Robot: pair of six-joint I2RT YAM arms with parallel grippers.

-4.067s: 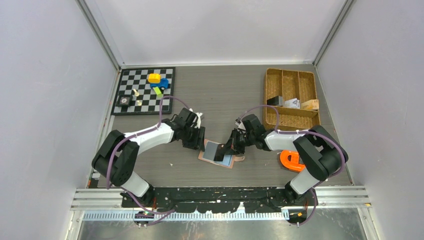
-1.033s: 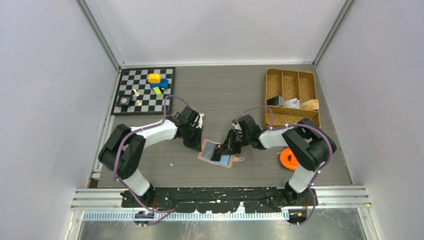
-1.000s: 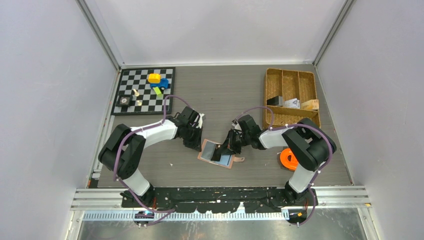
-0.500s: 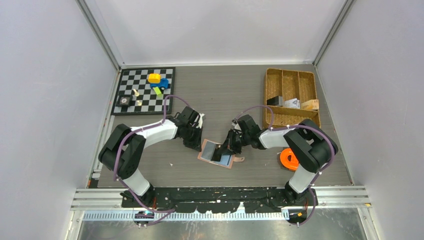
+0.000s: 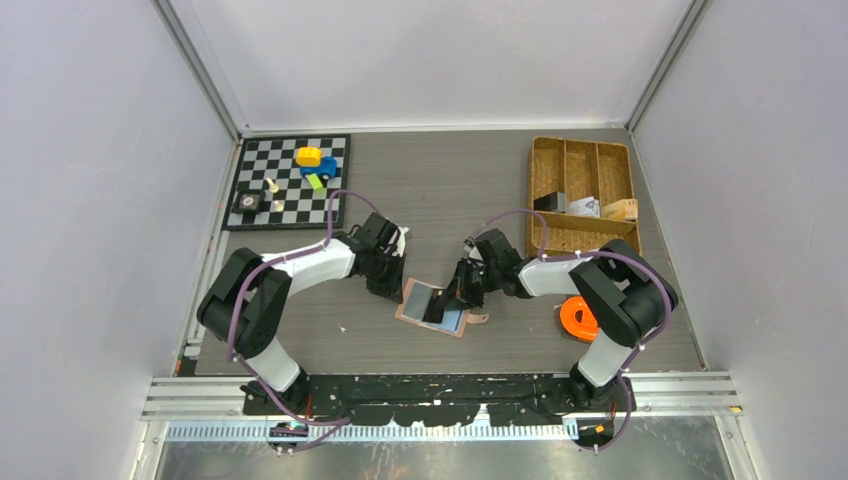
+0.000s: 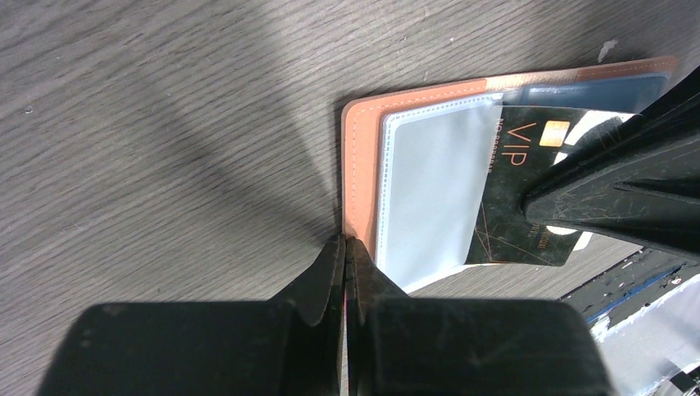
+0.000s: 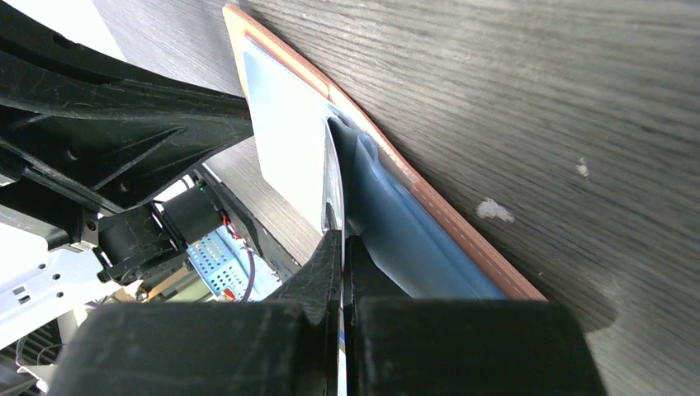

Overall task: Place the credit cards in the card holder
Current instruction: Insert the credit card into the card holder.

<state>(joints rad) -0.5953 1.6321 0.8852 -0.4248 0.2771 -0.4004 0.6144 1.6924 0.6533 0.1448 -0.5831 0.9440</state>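
The salmon-pink card holder (image 5: 408, 313) lies open on the table, its clear sleeve (image 6: 429, 190) facing up. A black credit card marked VIP (image 6: 516, 194) lies partly under that sleeve. My right gripper (image 5: 452, 298) is shut on the card's outer end. In the right wrist view the card (image 7: 333, 194) shows edge-on, running from the gripper (image 7: 341, 235) toward the pink rim (image 7: 450, 216). My left gripper (image 6: 344, 242) is shut on the card holder's edge. Its tips touch the card holder's pink left edge (image 6: 361, 165) in the left wrist view.
A wicker tray (image 5: 545, 170) with small boxes stands at the back right. A chessboard (image 5: 290, 185) carrying toys and pieces lies at the back left. An orange tape roll (image 5: 577, 318) sits beside the right arm's elbow.
Since four seconds ago the right gripper and the black card have shifted slightly left over the card holder. Nothing has visibly moved in the last second.
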